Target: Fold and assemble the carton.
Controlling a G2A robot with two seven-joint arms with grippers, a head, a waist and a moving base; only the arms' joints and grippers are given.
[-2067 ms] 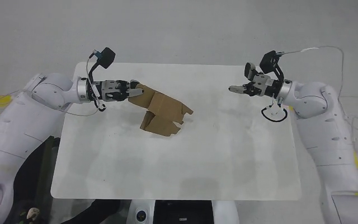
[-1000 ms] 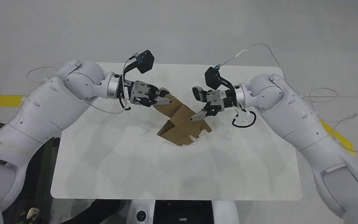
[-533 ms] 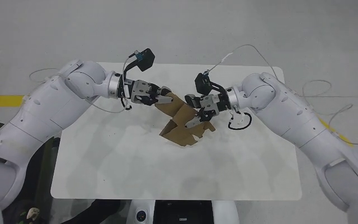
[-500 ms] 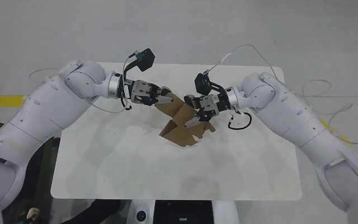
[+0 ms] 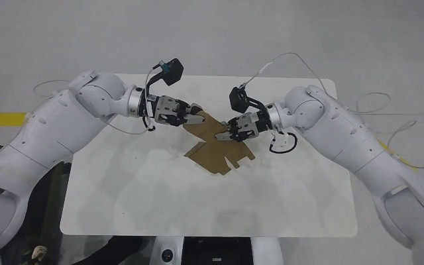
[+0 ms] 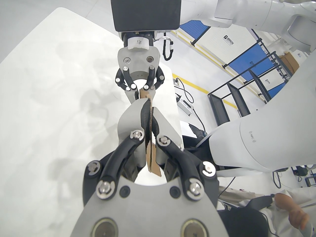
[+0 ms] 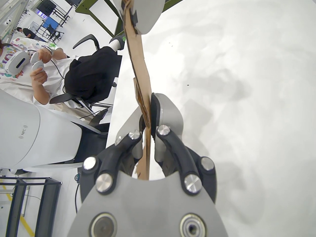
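My left end effector (image 5: 197, 120) is pinching one edge of the flattened brown carton (image 5: 220, 156). My right end effector (image 5: 220, 136) faces it close by, pressed onto the opposite edge. A strip of carton runs between them. The rest spreads beyond my right end effector, over the white surface (image 5: 159, 199); I cannot tell if it touches.

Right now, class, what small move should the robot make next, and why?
Probably open the left end effector to let go of the carton while the right one keeps holding it: both are shut on different edges of the carton, which looks nearly flat.
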